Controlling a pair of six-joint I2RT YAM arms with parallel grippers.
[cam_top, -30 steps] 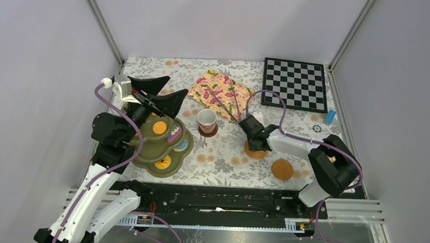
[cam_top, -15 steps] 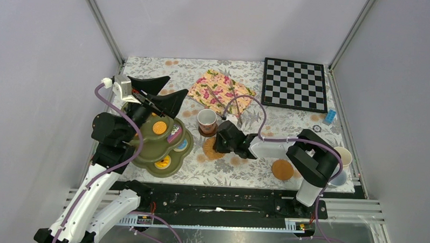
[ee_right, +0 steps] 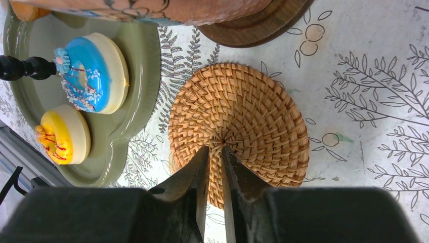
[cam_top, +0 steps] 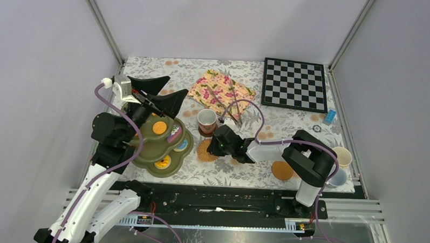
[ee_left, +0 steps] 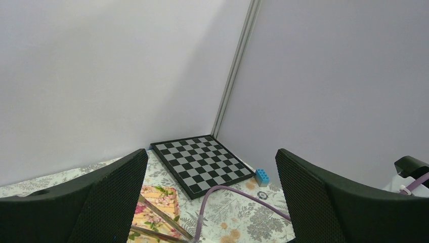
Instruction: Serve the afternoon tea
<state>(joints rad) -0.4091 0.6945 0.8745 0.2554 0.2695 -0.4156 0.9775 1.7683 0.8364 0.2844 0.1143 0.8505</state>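
My right gripper (cam_top: 217,147) is shut on a woven round coaster (cam_top: 205,150), low over the table just right of the olive-green tiered stand (cam_top: 163,144). In the right wrist view the fingertips (ee_right: 215,148) pinch the coaster (ee_right: 238,126) near its middle, beside the stand's bottom tray (ee_right: 126,126) with a blue pastry (ee_right: 93,71) and a yellow pastry (ee_right: 60,139). The brownish-pink mug (cam_top: 206,120) stands on a dark coaster (cam_top: 208,132) just behind. Another woven coaster (cam_top: 282,170) lies front right. The yellow mug (cam_top: 342,157) and pale blue mug (cam_top: 337,178) stand far right. My left gripper (cam_top: 162,92) is open and empty above the stand.
The chessboard (cam_top: 295,84) lies back right, with a blue brick (cam_top: 330,117) by its near corner. Metal tongs (cam_top: 224,103) rest on a floral cloth (cam_top: 222,89) behind the pink mug. The left wrist view shows the chessboard (ee_left: 202,162) between the open fingers (ee_left: 116,187).
My right gripper has moved left with the woven coaster, from right of centre to beside the stand, in front of the pink mug. The left arm has not moved.
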